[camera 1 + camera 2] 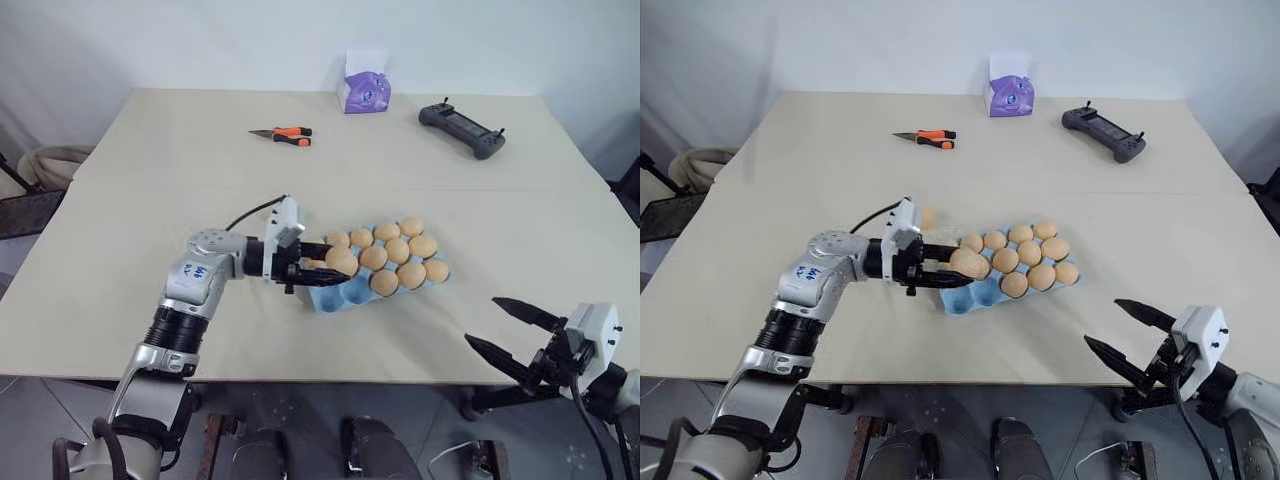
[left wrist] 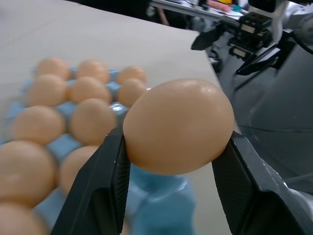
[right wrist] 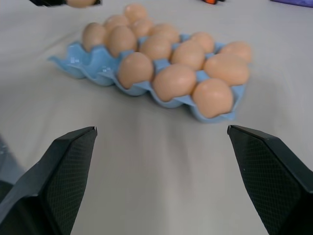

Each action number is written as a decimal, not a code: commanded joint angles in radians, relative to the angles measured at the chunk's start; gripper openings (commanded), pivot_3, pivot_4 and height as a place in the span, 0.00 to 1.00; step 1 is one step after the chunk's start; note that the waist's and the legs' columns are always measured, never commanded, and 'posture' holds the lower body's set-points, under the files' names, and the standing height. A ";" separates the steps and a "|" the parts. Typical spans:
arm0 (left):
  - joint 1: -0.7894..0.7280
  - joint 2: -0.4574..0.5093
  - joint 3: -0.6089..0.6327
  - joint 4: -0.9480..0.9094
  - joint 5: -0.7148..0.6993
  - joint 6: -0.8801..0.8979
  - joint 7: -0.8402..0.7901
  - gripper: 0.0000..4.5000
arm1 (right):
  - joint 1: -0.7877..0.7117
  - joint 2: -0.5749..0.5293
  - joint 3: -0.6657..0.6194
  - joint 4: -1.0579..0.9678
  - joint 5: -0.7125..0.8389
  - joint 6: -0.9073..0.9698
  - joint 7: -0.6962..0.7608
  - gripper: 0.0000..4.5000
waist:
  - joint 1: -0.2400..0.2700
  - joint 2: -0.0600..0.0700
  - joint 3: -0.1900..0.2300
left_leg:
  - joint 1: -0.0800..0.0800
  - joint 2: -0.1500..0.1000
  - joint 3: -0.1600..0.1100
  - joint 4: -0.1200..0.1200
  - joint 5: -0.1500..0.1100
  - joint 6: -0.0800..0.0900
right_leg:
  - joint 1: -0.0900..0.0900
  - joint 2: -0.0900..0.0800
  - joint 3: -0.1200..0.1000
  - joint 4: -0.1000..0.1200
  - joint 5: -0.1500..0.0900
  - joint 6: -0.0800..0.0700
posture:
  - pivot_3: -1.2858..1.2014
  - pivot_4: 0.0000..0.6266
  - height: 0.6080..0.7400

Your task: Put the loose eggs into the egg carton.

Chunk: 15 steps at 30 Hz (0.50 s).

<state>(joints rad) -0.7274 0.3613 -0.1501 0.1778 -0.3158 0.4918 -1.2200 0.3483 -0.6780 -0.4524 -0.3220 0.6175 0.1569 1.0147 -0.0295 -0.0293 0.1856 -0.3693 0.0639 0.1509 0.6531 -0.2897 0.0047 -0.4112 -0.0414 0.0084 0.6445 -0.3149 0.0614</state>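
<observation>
A: Where is the held egg (image 2: 178, 126) relative to the left tool (image 1: 305, 262)?
B: It sits pinched between the two black fingers (image 2: 95, 191), which are nearly closed on its sides. The left tool points across the surface (image 1: 140, 200) and holds the egg just above the near-left end of the egg carton (image 1: 335, 293), over the empty blue cups there.

A: And the carton itself?
B: It lies toward the middle of the surface, somewhat nearer the front edge, set at a slant. Most cups hold eggs (image 1: 398, 250); the bare cups are at the end under the left tool. One more loose egg (image 1: 928, 217) lies on the surface just behind the left wrist.

A: The right tool (image 1: 512, 335)?
B: It hangs over the front-right part of the surface with its fingers spread wide and nothing between them, well apart from the carton.

A: Any writing?
B: Blue handwritten marks on the left forearm (image 1: 193, 271), not legible. The purple-and-white tissue box (image 1: 364, 88) at the far edge has print too small to read.

A: Room to move?
B: Wide bare surface lies left of the carton and between carton and front edge. Orange-handled pliers (image 1: 284, 134) and a dark handheld controller (image 1: 462, 129) lie near the far edge, well apart from the carton.
</observation>
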 commanded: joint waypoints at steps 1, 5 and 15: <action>0.010 -0.006 -0.032 -0.035 -0.016 0.000 -0.011 0.50 | 0.010 0.000 -0.059 -0.023 0.014 -0.019 -0.007 1.00 | 0.001 0.000 0.000 | 0.000 0.000 0.000 0.000 0.000 0.000 | 0.000 0.000 0.000 0.000 0.000 0.000 | 0.52 0.24 1.00; -0.007 -0.031 -0.053 0.016 0.006 -0.025 0.011 0.50 | 0.018 0.013 -0.068 -0.006 0.006 -0.032 -0.010 1.00 | 0.002 0.000 0.000 | 0.000 0.000 -0.002 0.000 0.000 0.000 | 0.000 0.000 0.000 0.000 0.000 0.000 | 0.52 0.24 1.00; -0.059 -0.076 -0.085 0.145 0.063 -0.091 0.048 0.62 | 0.040 0.041 -0.068 -0.034 -0.007 -0.040 -0.061 1.00 | 0.003 0.000 0.000 | -0.001 -0.001 -0.002 -0.001 0.000 0.001 | 0.000 -0.001 -0.001 -0.001 0.000 0.000 | 0.52 0.24 1.00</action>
<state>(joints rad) -0.7672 0.2894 -0.2274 0.3262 -0.2618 0.4267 -1.1771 0.3819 -0.6473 -0.4877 -0.3159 0.6040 0.1311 0.9670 -0.0268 -0.0290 0.1854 -0.3702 0.0631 0.1486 0.6522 -0.2897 0.0057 -0.4114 -0.0423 0.0075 0.6433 -0.3150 0.0611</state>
